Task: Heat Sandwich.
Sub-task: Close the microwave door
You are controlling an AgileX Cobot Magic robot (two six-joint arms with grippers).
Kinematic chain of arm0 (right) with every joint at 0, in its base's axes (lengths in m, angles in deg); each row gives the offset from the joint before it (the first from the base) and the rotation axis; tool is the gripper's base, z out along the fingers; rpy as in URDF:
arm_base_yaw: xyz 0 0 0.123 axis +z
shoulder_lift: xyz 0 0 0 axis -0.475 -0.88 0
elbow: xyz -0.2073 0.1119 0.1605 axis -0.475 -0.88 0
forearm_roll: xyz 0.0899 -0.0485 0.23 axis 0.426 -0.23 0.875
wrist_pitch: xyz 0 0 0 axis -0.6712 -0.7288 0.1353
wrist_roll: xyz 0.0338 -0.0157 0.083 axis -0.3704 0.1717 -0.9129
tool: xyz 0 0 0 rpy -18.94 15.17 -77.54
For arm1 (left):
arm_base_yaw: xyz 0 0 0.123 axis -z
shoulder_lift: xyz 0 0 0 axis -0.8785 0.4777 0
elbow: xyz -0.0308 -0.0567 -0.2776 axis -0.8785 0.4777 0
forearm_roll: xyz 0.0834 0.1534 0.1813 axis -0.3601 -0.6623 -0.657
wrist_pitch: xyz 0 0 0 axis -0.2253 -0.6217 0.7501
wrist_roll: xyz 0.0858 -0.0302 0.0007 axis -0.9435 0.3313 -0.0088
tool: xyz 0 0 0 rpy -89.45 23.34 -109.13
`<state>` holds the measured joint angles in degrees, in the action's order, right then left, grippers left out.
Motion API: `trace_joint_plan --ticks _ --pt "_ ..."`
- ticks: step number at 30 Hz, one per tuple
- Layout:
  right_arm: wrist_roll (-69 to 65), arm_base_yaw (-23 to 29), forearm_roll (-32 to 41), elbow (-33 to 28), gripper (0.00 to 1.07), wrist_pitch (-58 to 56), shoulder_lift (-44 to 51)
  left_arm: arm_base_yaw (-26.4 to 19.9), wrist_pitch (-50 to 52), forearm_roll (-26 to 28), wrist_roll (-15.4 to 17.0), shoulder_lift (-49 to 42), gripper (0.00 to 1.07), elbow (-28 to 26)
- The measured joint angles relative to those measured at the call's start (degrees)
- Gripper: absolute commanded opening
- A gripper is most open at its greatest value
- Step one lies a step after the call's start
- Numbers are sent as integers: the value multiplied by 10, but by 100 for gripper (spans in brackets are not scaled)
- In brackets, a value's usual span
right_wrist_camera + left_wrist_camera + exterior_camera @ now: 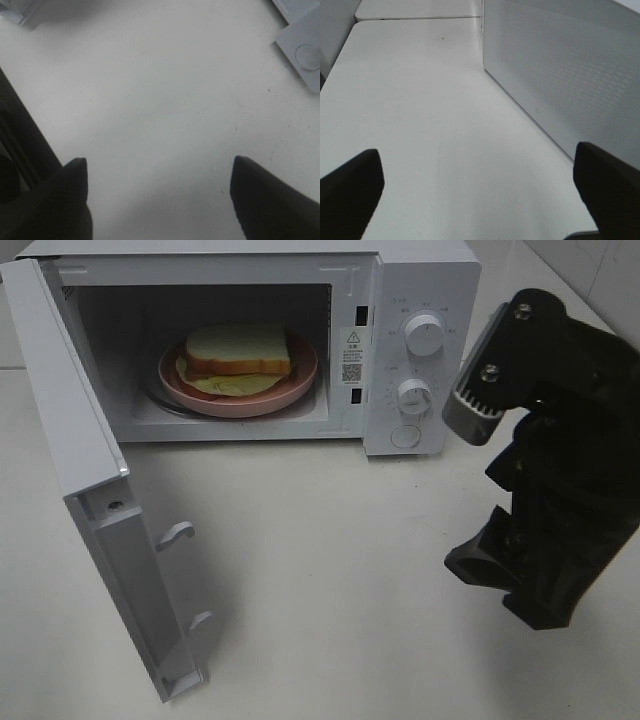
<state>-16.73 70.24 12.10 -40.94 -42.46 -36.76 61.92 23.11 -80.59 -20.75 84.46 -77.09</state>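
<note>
White microwave (430, 300), door (70, 430) swung wide, the sandwich (238, 352) inside on a pink plate (303, 380).
Both my grippers are empty, jaws spread wide over the bare white table (330, 570). My right gripper (160, 200) hangs low in front of the microwave's control side; the sandwich sits well apart from it, beyond and across to its left, within the cavity, its bread covering most of the plate with yellow filling showing at the edge. My left gripper (480, 195) hovers just beside a perforated white panel (560, 75) standing on its right.
</note>
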Motion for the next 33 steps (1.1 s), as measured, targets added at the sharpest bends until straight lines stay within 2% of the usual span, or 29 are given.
trace_joint_plan --ticks 11,24,33 --pt "-113 0 9 0 76 -108 99 0 0 0 0 0 98 0" --pt "-127 0 6 0 76 -230 180 0 0 0 0 0 98 0" --pt "-140 0 6 0 76 -262 266 0 0 0 0 0 98 0"
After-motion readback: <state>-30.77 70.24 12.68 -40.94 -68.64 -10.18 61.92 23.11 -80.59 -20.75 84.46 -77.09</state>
